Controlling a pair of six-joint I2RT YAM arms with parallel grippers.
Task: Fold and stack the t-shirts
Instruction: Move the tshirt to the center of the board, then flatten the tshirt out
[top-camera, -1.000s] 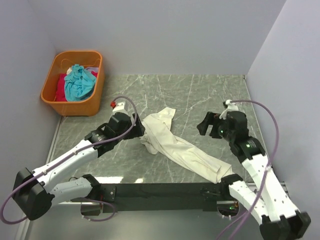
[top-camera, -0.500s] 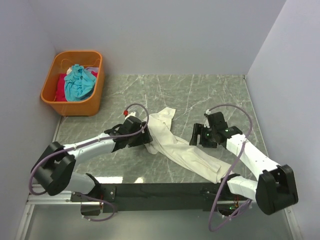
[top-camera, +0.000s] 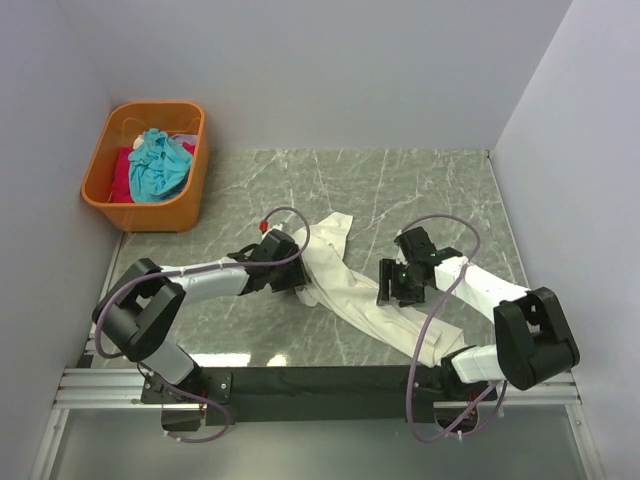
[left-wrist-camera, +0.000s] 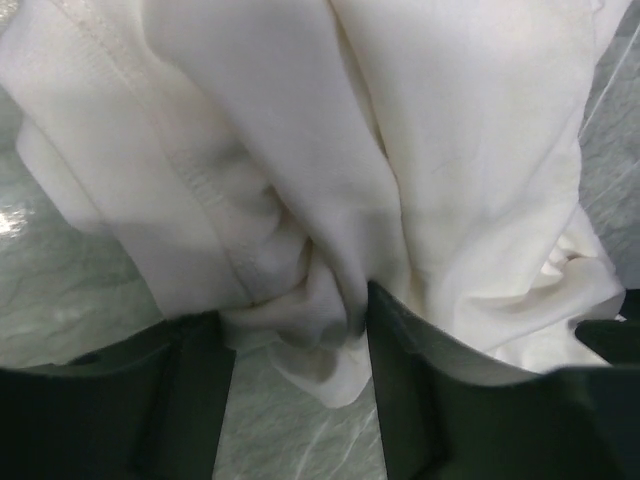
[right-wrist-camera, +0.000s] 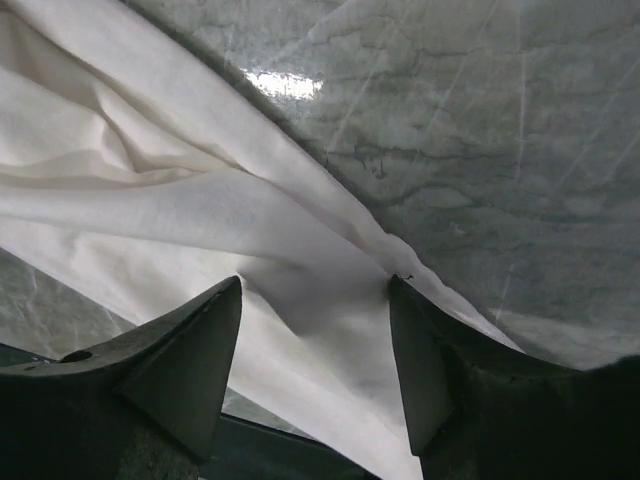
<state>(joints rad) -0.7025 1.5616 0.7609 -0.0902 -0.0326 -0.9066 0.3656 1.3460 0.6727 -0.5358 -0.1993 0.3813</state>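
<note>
A cream t-shirt (top-camera: 352, 290) lies bunched in a long diagonal strip on the marble table. My left gripper (top-camera: 297, 285) is open, low at the strip's left fold; in the left wrist view its jaws straddle a bunched fold of cream cloth (left-wrist-camera: 300, 300). My right gripper (top-camera: 392, 298) is open and pressed down on the strip's right part; in the right wrist view the cloth (right-wrist-camera: 310, 290) lies between its two fingers (right-wrist-camera: 190, 340). A teal t-shirt (top-camera: 158, 165) and a red t-shirt (top-camera: 122, 175) lie in the basket.
An orange plastic basket (top-camera: 190, 190) stands at the far left against the wall. Grey walls close in the left, back and right. A black rail (top-camera: 320, 380) with the arm bases runs along the near edge.
Both arms have reached inward and down onto the cream shirt: the left gripper moved right to the left fold, the right gripper moved left and down onto the strip. The shirt has barely shifted.
</note>
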